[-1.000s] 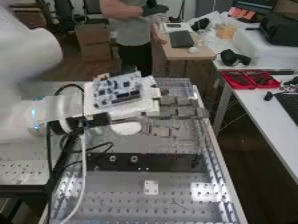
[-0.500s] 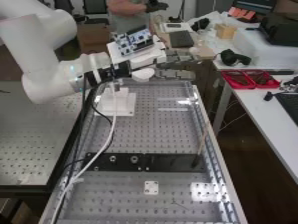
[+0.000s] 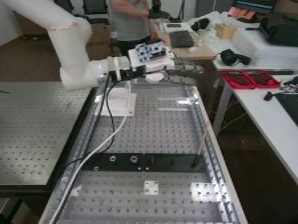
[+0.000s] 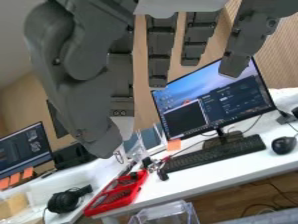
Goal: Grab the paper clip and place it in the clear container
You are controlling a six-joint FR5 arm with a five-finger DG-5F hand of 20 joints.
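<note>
Standing here and going from the left of the high view, I see a perforated metal table (image 3: 40,130), then the white arm (image 3: 70,42) reaching over to a circuit board (image 3: 150,52) mounted above its wrist. The hand (image 3: 186,67) hangs in the air over the far end of the bench (image 3: 146,130), open, its fingers extended; in the wrist view, too, the hand (image 4: 159,55) grips nothing. Nearer, a black bar (image 3: 166,162) crosses the bench, and a thin wire-like piece (image 3: 178,204) lies beyond it on the near part; whether that is the paper clip, I cannot tell. The wrist view has a clear box (image 4: 166,207) just in front of the white desk (image 4: 199,175). On the right of the high view are red trays (image 3: 239,80) on that desk. Orange notes (image 4: 174,145) sit by the monitor (image 4: 154,100), any writing too small to read.
</note>
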